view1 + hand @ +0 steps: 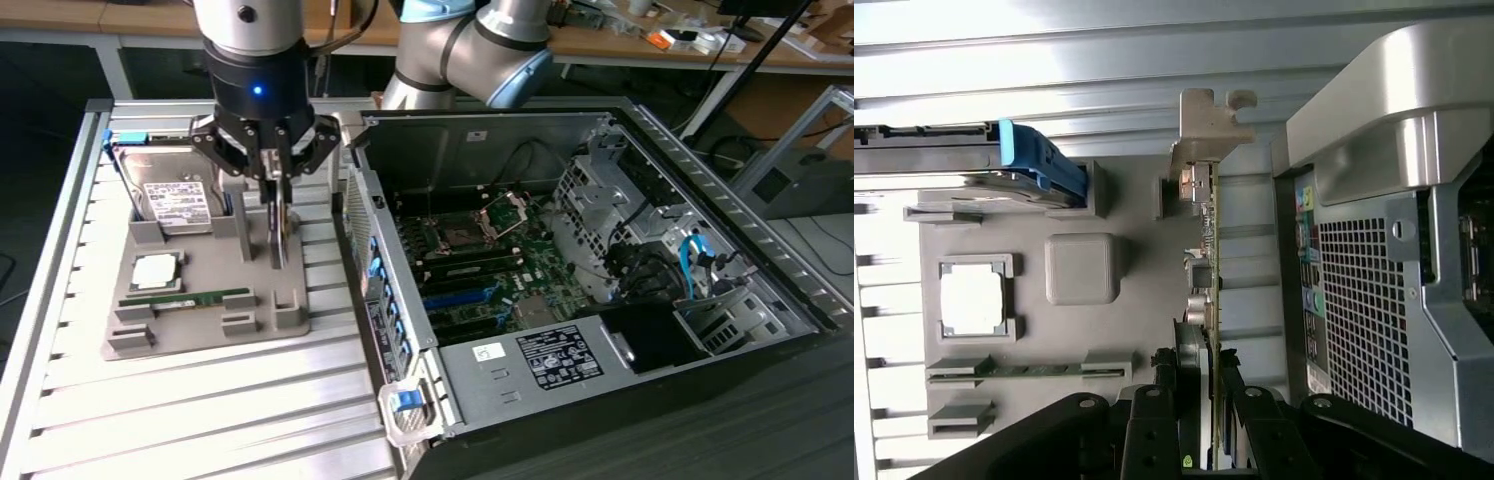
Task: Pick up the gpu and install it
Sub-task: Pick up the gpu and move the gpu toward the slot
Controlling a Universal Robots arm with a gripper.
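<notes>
The gpu point(278, 235) stands on edge over the grey holder tray point(287, 310), to the exterior view's left of the open computer case point(747, 270). My gripper point(274, 175) comes down from above and is shut on the card's upper edge. In the wrist view the gpu point(1206, 250) appears edge-on, its silver bracket point(1204, 120) at the far end, and my gripper point(1199, 370) has a black finger on each side of the card. Whether the card's lower edge still rests in the tray's slot I cannot tell. The motherboard point(494, 270) lies exposed inside the case.
The tray point(1134, 330) also holds a hard drive point(180, 200) with a blue rail point(1034, 165), a square processor point(156, 270) and a green memory stick point(187, 298). The case's perforated wall point(1364, 310) stands close beside the card. The slatted aluminium table point(200, 410) extends in front.
</notes>
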